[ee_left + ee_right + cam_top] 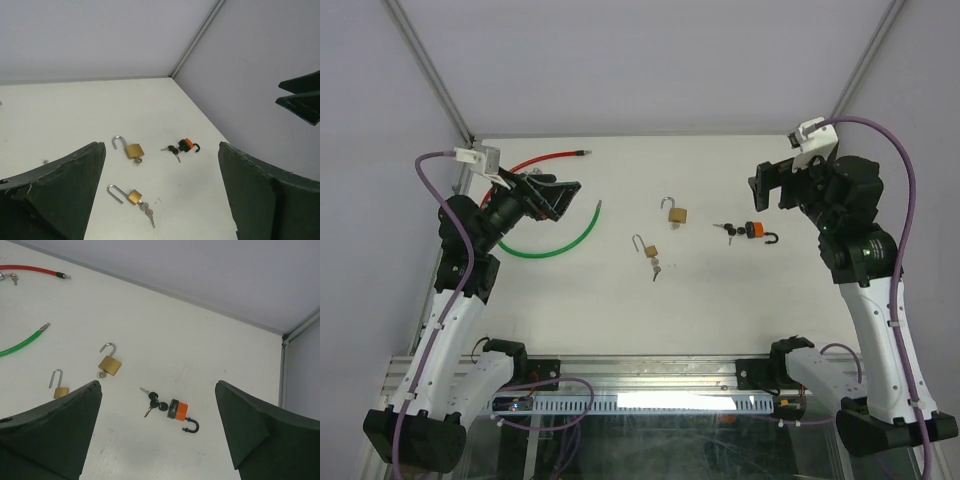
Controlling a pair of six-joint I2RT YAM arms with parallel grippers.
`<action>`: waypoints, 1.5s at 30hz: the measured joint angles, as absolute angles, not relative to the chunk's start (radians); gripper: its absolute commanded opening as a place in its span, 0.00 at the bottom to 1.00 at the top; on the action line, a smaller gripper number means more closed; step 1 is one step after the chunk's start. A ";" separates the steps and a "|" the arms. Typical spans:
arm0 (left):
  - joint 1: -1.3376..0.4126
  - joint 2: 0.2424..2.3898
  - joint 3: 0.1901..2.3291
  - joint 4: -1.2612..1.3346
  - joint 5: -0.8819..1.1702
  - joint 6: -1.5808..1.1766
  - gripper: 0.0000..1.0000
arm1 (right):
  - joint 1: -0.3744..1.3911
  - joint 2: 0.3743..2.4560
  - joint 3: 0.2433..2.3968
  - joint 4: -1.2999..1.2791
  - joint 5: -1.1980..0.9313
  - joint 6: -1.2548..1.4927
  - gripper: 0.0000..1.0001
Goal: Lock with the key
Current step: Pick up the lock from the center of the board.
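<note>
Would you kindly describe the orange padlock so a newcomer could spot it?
On the table, three open padlocks lie between the arms. The orange padlock is the one nearest the right arm. Only it is orange and black; the others are brass.

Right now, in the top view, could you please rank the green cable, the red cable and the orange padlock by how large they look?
1. green cable, a long arc
2. red cable; one end is hidden, so this rank is unsure
3. orange padlock, clearly smallest

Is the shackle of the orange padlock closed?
No, the orange padlock lies with its black shackle swung open.
</note>
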State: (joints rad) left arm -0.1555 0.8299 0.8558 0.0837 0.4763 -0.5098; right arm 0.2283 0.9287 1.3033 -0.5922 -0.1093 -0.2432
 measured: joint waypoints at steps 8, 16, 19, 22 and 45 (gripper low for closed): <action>-0.233 0.830 0.766 0.021 0.410 -0.516 0.99 | 0.021 0.929 1.230 -0.599 -0.258 -0.107 1.00; -0.402 0.842 0.637 0.067 0.307 -0.516 0.99 | -0.104 0.930 1.099 -0.562 -0.556 -0.077 1.00; -0.431 0.859 0.542 0.146 0.289 -0.525 0.99 | -0.125 0.943 1.047 -0.532 -0.685 -0.088 1.00; -0.447 0.901 0.482 0.204 0.284 -0.536 0.99 | -0.136 0.976 1.013 -0.519 -0.794 -0.115 1.00; -0.770 1.309 0.643 0.155 -0.352 -0.699 0.96 | -0.152 0.988 0.882 -0.513 -1.033 -0.314 1.00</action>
State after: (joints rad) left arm -0.7696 1.3087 0.6434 0.1555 -0.3519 -0.6987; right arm -0.1524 0.9882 0.8822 -0.5129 -1.0328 -0.3138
